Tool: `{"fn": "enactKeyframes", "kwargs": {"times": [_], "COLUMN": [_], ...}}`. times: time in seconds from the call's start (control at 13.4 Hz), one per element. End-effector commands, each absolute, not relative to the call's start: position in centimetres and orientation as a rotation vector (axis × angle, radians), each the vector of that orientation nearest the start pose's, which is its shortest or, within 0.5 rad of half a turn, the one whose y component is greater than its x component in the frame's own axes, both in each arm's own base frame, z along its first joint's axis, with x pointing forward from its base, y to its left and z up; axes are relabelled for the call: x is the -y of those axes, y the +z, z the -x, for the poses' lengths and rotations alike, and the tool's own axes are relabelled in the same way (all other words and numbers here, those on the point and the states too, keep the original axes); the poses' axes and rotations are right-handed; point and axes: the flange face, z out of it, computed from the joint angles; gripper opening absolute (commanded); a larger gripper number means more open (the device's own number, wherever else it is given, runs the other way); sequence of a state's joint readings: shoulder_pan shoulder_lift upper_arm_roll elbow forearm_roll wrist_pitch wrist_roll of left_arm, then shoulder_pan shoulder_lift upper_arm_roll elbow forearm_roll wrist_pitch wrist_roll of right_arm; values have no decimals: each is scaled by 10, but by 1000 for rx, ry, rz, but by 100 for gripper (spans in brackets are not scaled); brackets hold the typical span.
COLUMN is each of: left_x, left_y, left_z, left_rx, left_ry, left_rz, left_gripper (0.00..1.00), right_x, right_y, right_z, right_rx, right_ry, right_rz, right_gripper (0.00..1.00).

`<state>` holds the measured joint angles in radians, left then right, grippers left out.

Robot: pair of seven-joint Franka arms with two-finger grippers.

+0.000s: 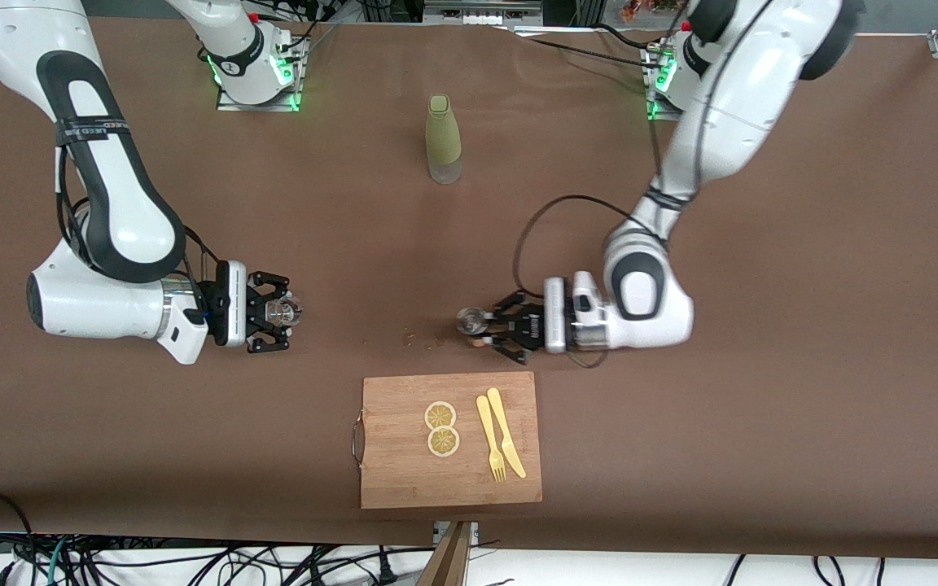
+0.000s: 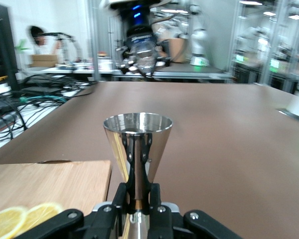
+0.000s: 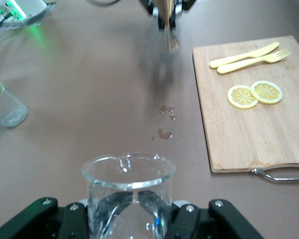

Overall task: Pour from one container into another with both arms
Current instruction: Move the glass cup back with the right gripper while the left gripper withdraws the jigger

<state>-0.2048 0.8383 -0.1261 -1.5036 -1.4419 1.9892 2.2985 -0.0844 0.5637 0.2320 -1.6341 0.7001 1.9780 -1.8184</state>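
Note:
The silver jigger (image 1: 469,321) stands upright with my left gripper (image 1: 483,324) shut on its narrow waist, low over the middle of the table, just past the cutting board. In the left wrist view the jigger (image 2: 137,139) rises from between the fingers (image 2: 156,196), its round rim up. The small clear glass (image 1: 282,311) is tilted in my right gripper (image 1: 278,312), toward the right arm's end of the table. In the right wrist view the glass (image 3: 128,191) fills the shut jaws, and the jigger (image 3: 166,22) shows farther off.
A tall olive-green bottle (image 1: 443,138) stands near the robots' bases. A wooden cutting board (image 1: 404,456) nearer the front camera carries two lemon slices (image 1: 441,427), a yellow knife and a fork (image 1: 491,443). A few spilled drops (image 3: 164,119) lie on the table between the grippers.

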Motion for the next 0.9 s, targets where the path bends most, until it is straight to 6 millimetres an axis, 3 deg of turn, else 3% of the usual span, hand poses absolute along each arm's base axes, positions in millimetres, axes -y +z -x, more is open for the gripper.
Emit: {"fn": "enactKeyframes", "kwargs": {"times": [0.0, 0.22, 0.37, 0.52, 0.67, 0.82], "left_x": [194, 113, 63, 15, -23, -48], "left_y": [205, 194, 184, 171, 154, 131], "left_z": [-638, -626, -615, -600, -584, -574], "left_rx": [1568, 1608, 1619, 1630, 1625, 1627], "left_ry": [990, 976, 961, 919, 858, 825], "left_rz": [-1191, -1035, -964, -923, -921, -931], "left_gripper": [0, 0, 0, 0, 0, 0], "right_x": [-103, -76, -39, -23, -4, 14], "right_y": [285, 267, 235, 220, 203, 182], "right_z": [-660, -659, -656, -654, -647, -640], "right_rx": [1704, 1649, 1531, 1477, 1508, 1499], "right_ry": [-598, -685, -773, -873, -900, -914], "right_rz": [1642, 1562, 1515, 1454, 1436, 1420], "right_gripper": [0, 0, 0, 0, 0, 0]}}
